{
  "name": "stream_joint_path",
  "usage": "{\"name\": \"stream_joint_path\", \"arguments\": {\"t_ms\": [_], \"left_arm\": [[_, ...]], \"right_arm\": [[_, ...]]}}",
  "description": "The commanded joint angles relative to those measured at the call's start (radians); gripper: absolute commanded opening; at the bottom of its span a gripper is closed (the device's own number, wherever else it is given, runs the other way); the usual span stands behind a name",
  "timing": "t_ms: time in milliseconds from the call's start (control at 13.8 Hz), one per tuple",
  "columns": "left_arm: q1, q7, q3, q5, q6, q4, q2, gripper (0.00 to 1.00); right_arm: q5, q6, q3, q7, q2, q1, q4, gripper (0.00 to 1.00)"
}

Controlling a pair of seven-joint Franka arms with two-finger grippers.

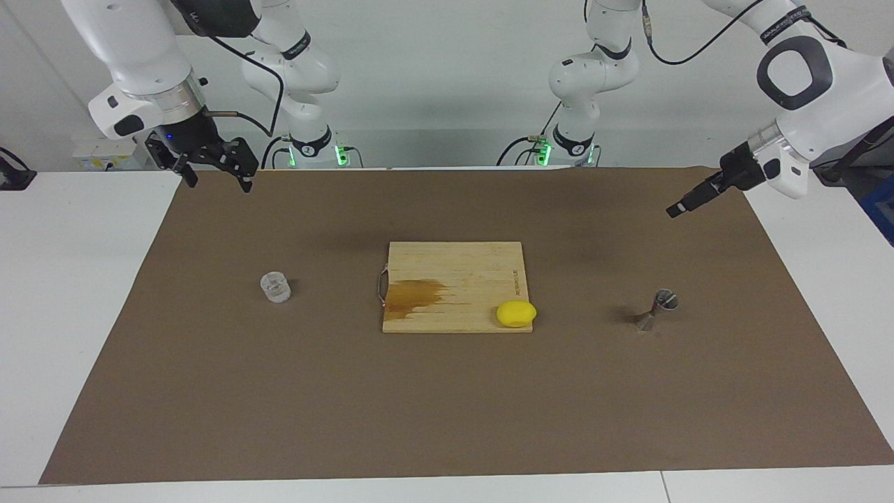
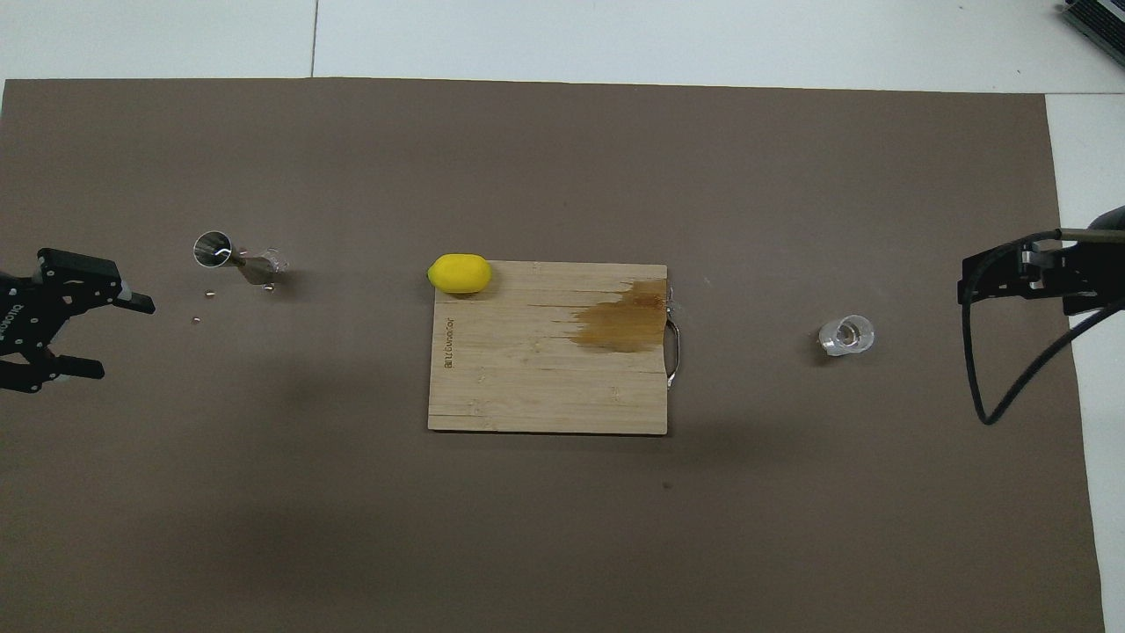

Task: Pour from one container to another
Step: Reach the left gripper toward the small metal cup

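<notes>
The clear textured glass tumbler (image 1: 275,287) (image 2: 847,335) stands upright on the brown mat toward the right arm's end. The silvery hourglass jigger (image 1: 656,309) (image 2: 237,258) stands on the mat toward the left arm's end. My left gripper (image 1: 677,208) (image 2: 114,338) hangs in the air over the mat near that end, pointing mostly down, open and empty, apart from the jigger. My right gripper (image 1: 216,176) (image 2: 976,283) waits raised over the mat's edge at its own end, open and empty, well away from the tumbler.
A wooden cutting board (image 1: 475,265) (image 2: 527,396) with a brown stain lies mid-mat. A yellow lemon (image 1: 516,314) (image 2: 459,273) sits at its corner toward the left arm's end. Tiny shiny beads (image 2: 209,293) lie beside the jigger. White table (image 1: 77,293) surrounds the mat.
</notes>
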Motion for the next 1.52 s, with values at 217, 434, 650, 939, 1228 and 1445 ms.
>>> {"name": "stream_joint_path", "arguments": {"t_ms": [217, 434, 650, 939, 1228, 1445], "left_arm": [[0.102, -0.436, -0.013, -0.31, 0.215, -0.174, -0.003, 1.0], [0.103, -0.59, -0.013, -0.471, 0.358, -0.252, -0.002, 1.0], [0.128, -0.635, -0.013, -0.657, 0.467, -0.338, 0.018, 1.0], [0.137, -0.629, -0.014, -0.85, 0.512, -0.39, 0.072, 1.0], [0.122, -0.616, -0.019, -0.961, 0.519, -0.39, 0.113, 1.0], [0.093, -0.557, -0.02, -1.082, 0.551, -0.386, 0.153, 1.0]], "right_arm": [[0.018, 0.008, 0.004, -0.022, -0.023, -0.014, -0.028, 1.0], [0.017, 0.008, 0.004, -0.022, -0.023, -0.014, -0.028, 1.0], [0.018, 0.008, 0.004, -0.022, -0.023, -0.014, -0.028, 1.0], [0.017, 0.008, 0.004, -0.022, -0.023, -0.014, -0.028, 1.0], [0.017, 0.008, 0.004, -0.022, -0.023, -0.014, -0.028, 1.0], [0.017, 0.008, 0.004, -0.022, -0.023, -0.014, -0.028, 1.0]]}}
